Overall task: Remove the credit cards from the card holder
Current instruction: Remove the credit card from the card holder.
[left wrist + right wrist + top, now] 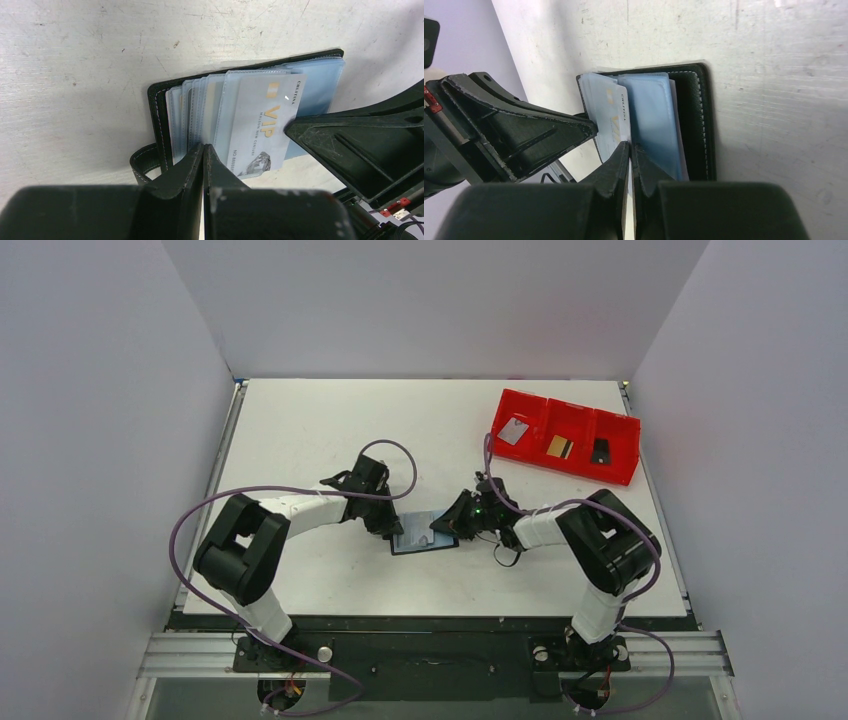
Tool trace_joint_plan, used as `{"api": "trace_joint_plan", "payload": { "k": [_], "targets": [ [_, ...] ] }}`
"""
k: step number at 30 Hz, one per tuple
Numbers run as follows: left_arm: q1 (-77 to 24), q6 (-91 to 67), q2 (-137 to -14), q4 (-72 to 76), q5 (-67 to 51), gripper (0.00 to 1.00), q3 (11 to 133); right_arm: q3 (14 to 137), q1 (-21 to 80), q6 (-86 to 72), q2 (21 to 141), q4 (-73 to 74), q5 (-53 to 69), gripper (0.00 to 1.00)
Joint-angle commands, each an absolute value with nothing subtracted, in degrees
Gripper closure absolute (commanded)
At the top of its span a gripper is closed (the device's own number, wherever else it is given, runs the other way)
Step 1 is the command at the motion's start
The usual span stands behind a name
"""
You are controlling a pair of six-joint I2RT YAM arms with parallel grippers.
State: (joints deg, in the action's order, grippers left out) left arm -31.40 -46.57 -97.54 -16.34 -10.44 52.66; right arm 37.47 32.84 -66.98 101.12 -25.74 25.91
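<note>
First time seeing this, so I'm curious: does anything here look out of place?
One thing: a pale silver VIP card juts partway out of the clear plastic sleeves of the open black wallet-like card holder, slightly tilted against them. Nothing looks spilled or damaged.

White, scuffed worktop [300,430]. An open black card holder [420,540] with clear plastic sleeves lies flat on it near the front centre. A red three-compartment tray [570,406] rests at the far right corner, well apart from the holder.
</note>
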Motion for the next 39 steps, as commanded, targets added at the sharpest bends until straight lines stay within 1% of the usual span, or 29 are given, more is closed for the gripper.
{"api": "trace_joint_plan", "payload": {
  "k": [1,19,29,31,33,35,38,39],
  "targets": [
    [-31.55,-45.97,-101.93,-19.16,-6.28,1.0,50.7,37.34,31.92,-63.82,98.05,-23.75,22.84,1.0],
    [-31.55,-45.23,-100.34,-19.41,-6.68,1.0,52.11,37.77,29.79,-57.79,92.5,-13.97,20.38,1.0],
    [-31.59,-43.05,-97.86,-22.29,-7.93,0.99,57.78,38.68,28.79,-57.17,89.83,-11.73,21.81,1.0],
    [-31.63,-42.43,-96.6,-23.01,-8.3,0.97,59.55,38.94,28.63,-57.33,89.25,-11.63,22.27,1.0],
    [-31.6,-41.52,-94.97,-24.28,-8.22,0.9,61.49,39.27,28.37,-57.63,88.73,-11.48,22.86,1.0],
    [-31.64,-40.71,-93.41,-25.38,-7.96,0.79,63.33,39.71,28.3,-57.77,87.97,-11.27,23.4,1.0],
    [-31.51,-39.69,-91.83,-26.82,-8.76,0.7,65.48,40.38,28.05,-58.06,87.07,-10.77,23.97,1.0],
    [-31.48,-39.34,-91.38,-26.94,-9.08,0.65,66.2,40.49,27.93,-58.21,86.48,-10.75,24.38,1.0]
  ]
}}
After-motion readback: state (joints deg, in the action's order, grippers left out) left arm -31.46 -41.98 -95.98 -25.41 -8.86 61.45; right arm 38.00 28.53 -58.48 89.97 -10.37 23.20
